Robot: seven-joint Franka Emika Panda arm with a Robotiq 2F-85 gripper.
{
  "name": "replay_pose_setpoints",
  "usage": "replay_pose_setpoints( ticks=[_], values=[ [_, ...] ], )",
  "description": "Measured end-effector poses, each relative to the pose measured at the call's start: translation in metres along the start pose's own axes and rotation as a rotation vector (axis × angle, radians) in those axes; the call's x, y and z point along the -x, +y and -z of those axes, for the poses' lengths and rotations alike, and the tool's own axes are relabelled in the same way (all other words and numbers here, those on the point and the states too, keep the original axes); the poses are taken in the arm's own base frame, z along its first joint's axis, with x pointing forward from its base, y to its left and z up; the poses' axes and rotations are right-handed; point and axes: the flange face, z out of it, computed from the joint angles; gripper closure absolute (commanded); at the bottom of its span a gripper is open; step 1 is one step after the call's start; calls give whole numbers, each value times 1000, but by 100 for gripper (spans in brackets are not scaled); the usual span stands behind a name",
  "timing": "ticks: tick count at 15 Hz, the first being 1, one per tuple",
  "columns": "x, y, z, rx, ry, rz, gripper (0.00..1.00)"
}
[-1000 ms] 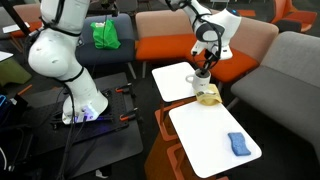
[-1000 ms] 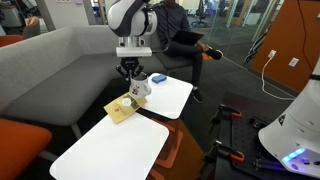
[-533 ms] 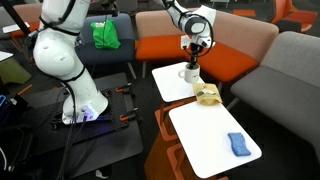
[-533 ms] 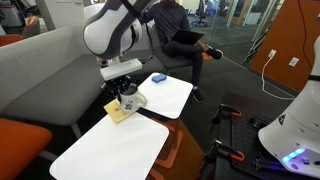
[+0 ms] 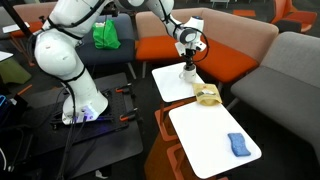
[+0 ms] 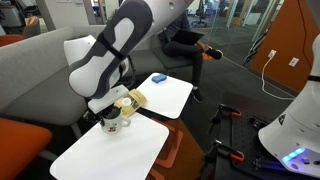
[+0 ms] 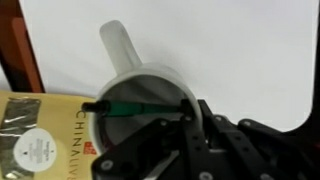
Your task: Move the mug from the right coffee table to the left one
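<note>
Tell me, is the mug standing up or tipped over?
Upright. The wrist view looks straight down into the mug, and in both exterior views the mug has its mouth facing up.

**Two white benches, side by side, three things between them**

Two white benches stood edge to edge with a narrow gap between them, in front of grey and orange sofas. One bench [image 5: 205, 128] [image 6: 172, 102] carried a blue pad [image 5: 238, 143] [image 6: 158, 77], which lay flat near the end far from the gap. The rest of its top was bare. A flat yellow packet [image 5: 208, 95] [image 6: 130, 100] [image 7: 40, 135] lay at the gap; which bench bore most of it could not be told. On the other bench [image 5: 167, 88] [image 6: 115, 155], a white mug [image 5: 188, 72] [image 6: 113, 123] [image 7: 150, 82] sat upright just beside the packet. Whether its base touched the top could not be told.
</note>
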Motion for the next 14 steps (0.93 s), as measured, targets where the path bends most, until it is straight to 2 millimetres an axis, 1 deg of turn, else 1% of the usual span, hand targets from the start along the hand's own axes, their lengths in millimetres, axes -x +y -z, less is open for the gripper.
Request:
replay_pose_setpoints(
  ticks=[3,5,8,9,10,11,14],
  values=[
    [-4,-23,-21,-26,-8,100,97],
    [-6,-39,-30,-38,-26,163,97],
    [-9,-59,-28,-22,-70,223,97],
    [-10,-62,-26,-16,-92,234,64],
    [-11,-64,-25,-8,-117,239,61],
    [-12,-66,-23,-3,-136,243,56],
    [-19,-68,-8,6,-163,243,34]
  ],
)
